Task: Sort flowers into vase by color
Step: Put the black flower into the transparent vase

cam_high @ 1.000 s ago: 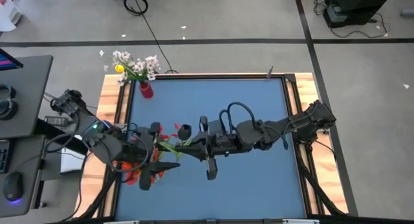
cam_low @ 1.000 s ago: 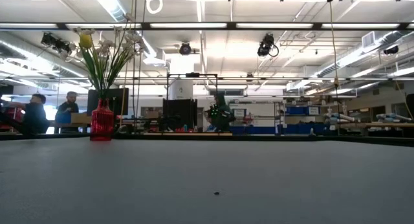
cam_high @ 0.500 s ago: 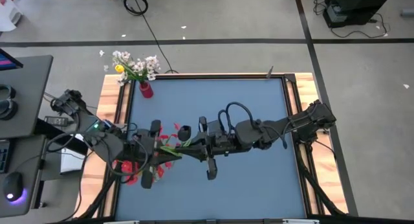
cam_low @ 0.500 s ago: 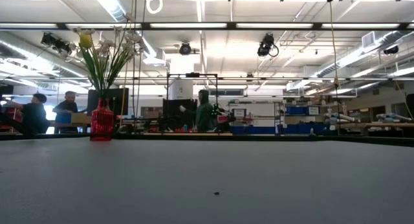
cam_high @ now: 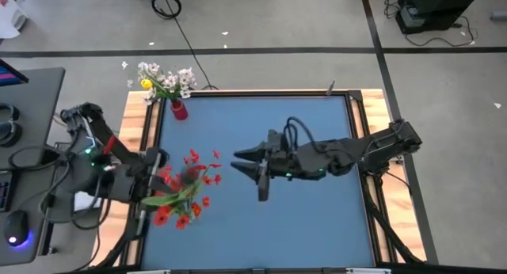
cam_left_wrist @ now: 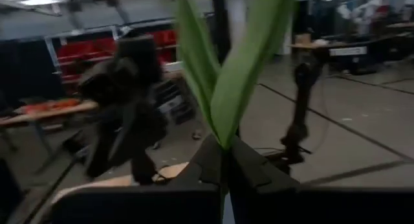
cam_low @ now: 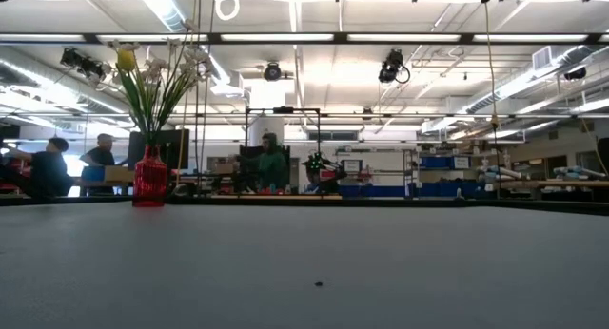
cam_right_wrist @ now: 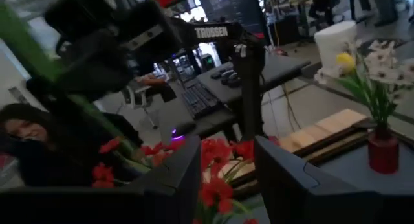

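Over blue tabletop [cam_high: 317, 218]: left end effector [cam_high: 149, 181] clamping red flowers [cam_high: 187, 191] for carrying; right end effector [cam_high: 242, 165], beside them, standing apart.

vases [cam_high: 179, 109]: 1; red flower sprigs [cam_high: 184, 196]: 1 bunch; arms: 2

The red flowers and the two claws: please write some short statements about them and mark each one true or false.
1. The left claw is shut on the red flowers. True.
2. The right claw grips the red flowers. False: it is open and apart from them.
3. The red vase holds red flowers. False: it holds white and yellow flowers.
4. The red vase stands at the far left corner of the blue table. True.
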